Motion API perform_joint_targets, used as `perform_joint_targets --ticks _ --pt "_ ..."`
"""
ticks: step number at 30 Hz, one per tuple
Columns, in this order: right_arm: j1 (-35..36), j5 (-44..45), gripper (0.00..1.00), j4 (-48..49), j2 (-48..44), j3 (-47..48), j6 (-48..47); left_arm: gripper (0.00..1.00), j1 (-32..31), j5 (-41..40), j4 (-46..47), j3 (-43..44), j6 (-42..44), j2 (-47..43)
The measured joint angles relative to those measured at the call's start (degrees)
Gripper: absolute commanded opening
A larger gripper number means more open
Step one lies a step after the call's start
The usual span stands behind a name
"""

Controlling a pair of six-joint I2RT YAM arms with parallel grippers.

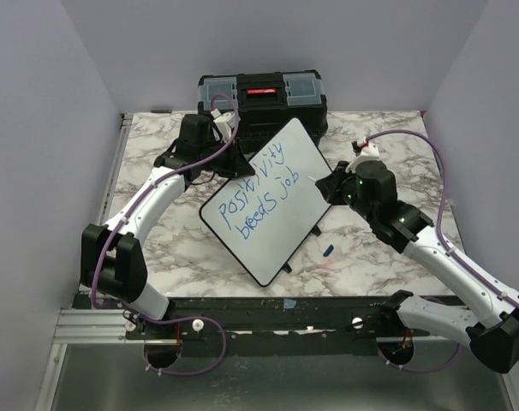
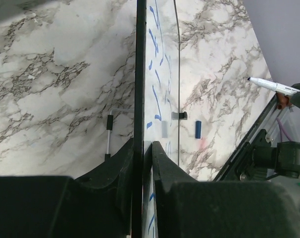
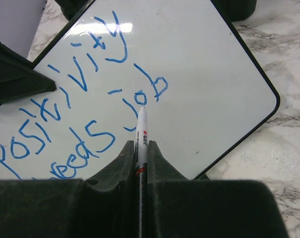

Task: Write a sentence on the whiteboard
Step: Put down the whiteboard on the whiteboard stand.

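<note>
Pincers: right pincer closed on a thin white plastic marker, fingers pressed to both sides of the barrel, tip out front and aimed at the "o" of "job". Left wrist view shows that tip standing off the board face, not touching. The left pincer is nearly closed, clamped on the thin black frame of the large glossy white rectangular whiteboard at its far-left edge. The whiteboard sits mid-desk, turned corner-on like a diamond. Blue handwritten sentence runs in two slanted lines, "positivity" above "breeds job". Small blue cap lies on the marbled white desk just off the board's near-right edge. Black plastic toolbox stands behind the board at the far side.
</note>
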Motion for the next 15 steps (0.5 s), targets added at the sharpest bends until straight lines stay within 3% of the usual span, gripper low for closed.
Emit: perform_joint_targets --ticks 15 --pt "0.0 -0.02 0.01 0.07 0.26 -0.59 0.39 0.3 -0.07 -3.21 0.33 -0.55 2.36 0.81"
